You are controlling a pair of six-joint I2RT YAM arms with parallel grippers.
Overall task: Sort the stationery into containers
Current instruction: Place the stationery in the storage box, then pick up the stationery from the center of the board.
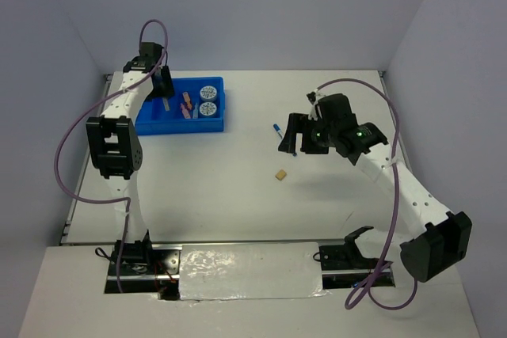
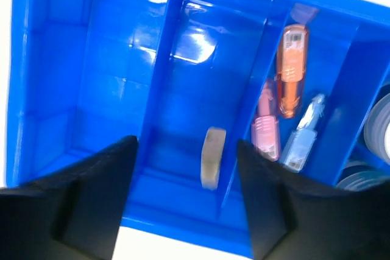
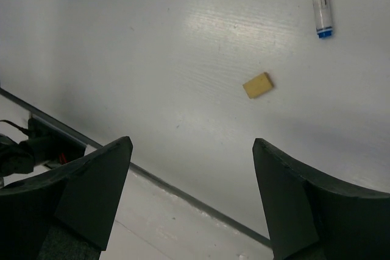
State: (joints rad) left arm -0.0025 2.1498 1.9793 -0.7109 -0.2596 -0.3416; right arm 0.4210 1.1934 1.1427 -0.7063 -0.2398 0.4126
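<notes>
Right now the blue tray (image 1: 184,120) sits at the far left of the counter (image 1: 238,203), with the left claw (image 1: 165,94) hanging over it, jaws spread and gripping nothing.

Tray contents, per left wrist view:
- whitish block (image 2: 212,165) in the second narrow compartment from the left of that view, standing on edge, long axis along the compartment
- next compartment over: orange clip (image 2: 292,70), pink clip (image 2: 266,131), pale blue clip (image 2: 303,141). All three run roughly lengthwise. The pink and pale blue ones lie side by side, just below the orange one in the view.
- two rolls (image 1: 208,92) in the right end compartment, flat, one behind the other

Loose on the counter:
- tan block (image 3: 258,85), near the middle, well apart from the tray
- pen (image 3: 320,1), flat. In the top view it runs diagonally, far-left to near-right, with a blue end toward the tray and the shaft partly hidden under the right claw (image 1: 295,138).

Right claw is released too, jaws wide, above the counter beside the pen; the tan block is on its near side.
</notes>
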